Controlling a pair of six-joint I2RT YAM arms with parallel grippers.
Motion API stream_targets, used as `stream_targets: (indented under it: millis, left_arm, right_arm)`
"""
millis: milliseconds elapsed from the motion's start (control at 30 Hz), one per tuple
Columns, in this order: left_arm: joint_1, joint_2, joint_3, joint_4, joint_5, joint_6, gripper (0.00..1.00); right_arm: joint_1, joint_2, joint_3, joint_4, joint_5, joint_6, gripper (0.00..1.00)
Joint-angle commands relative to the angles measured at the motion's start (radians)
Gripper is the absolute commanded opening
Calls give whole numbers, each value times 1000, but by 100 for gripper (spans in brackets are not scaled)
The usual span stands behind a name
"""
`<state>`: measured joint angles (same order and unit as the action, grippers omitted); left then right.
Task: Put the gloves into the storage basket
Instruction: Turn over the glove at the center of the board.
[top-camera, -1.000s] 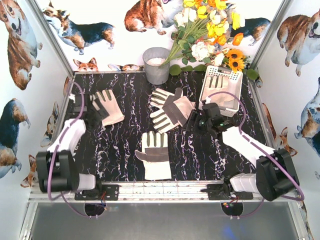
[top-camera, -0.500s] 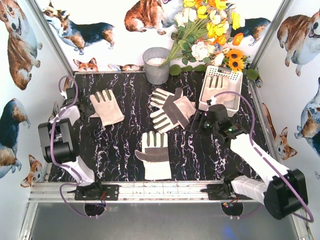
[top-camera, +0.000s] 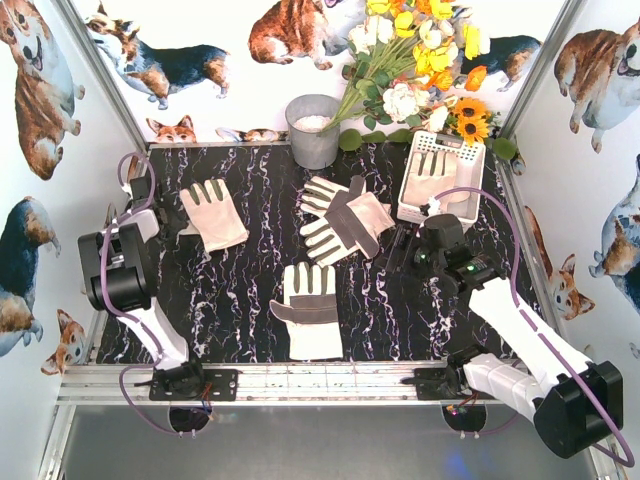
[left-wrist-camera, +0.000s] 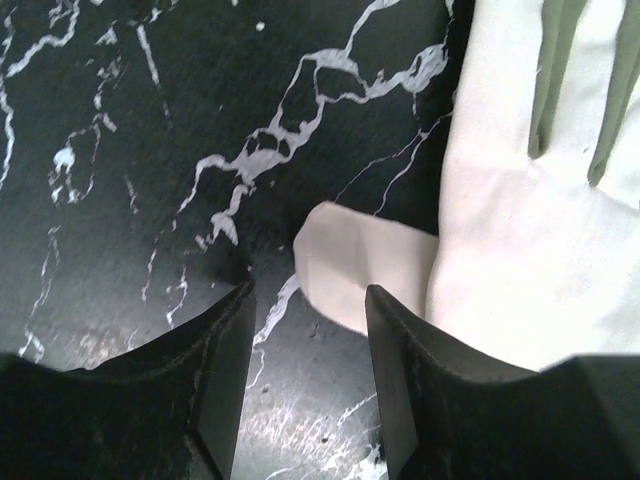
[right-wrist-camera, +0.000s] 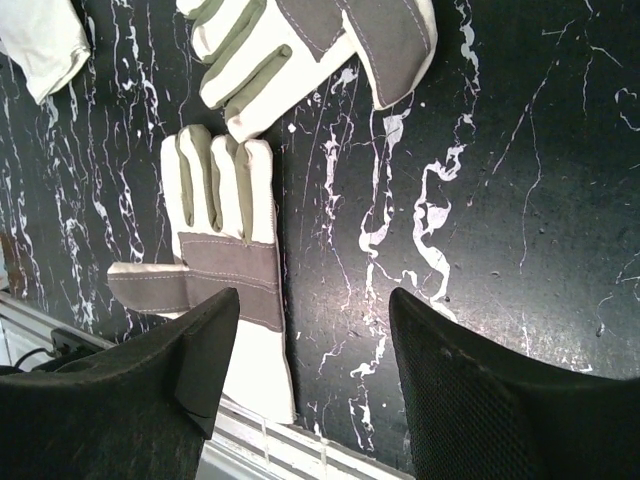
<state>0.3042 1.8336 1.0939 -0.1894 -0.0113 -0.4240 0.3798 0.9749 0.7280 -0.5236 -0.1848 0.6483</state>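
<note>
White glove (left-wrist-camera: 540, 230) just beyond left claw (left-wrist-camera: 308, 295)

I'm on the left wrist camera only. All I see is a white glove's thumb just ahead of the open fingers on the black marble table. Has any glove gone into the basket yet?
Observer: Yes, one glove already lies in the storage basket at the far right of the table.
Operator: How many are out on the table?
Observer: Four, it looks like: the left glove in your view, a near glove at centre front, and what seem to be two overlapping gloves in the middle.
Operator: Is the other arm carrying one?
Observer: No, the right gripper is open and empty, hanging just right of the middle pair.
</note>
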Motion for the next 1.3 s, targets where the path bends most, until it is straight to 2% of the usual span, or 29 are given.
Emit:
stream_targets:
  millis: [0, 100, 233, 433, 633, 833, 933, 1033, 1167, 1267]
  left_arm:
    - [16, 41, 36, 56, 47, 27, 42]
    - [18, 58, 46, 70, 65, 38, 39]
    - [18, 76, 55, 61, 73, 40, 20]
    - [18, -16, -7, 79, 39, 61, 0]
    - [17, -191, -46, 44, 23, 107, 0]
    - [15, -425, -24, -160, -62, 196, 0]
    - [5, -517, -40, -234, -15, 179, 0]
    - [-74, -563, -38, -346, -47, 172, 0]
    - [-314, -580, -54, -469, -182, 159, 0]
    - [-489, -580, -77, -499, -245, 114, 0]
  right_arm:
    - [4, -21, -1, 1, 12, -16, 63]
    - [4, -19, -1, -4, 9, -15, 63]
    - [4, -23, 6, -11, 12, -10, 63]
    - [4, -46, 14, -27, 27, -7, 63]
    - [4, -58, 17, -42, 25, -3, 63]
    - [4, -95, 18, -52, 19, 2, 63]
    - [4, -112, 10, -55, 19, 0, 63]
    - [4, -110, 10, -62, 0, -6, 63]
    - [4, -118, -3, -61, -22, 2, 63]
    - [4, -140, -16, -67, -28, 14, 63]
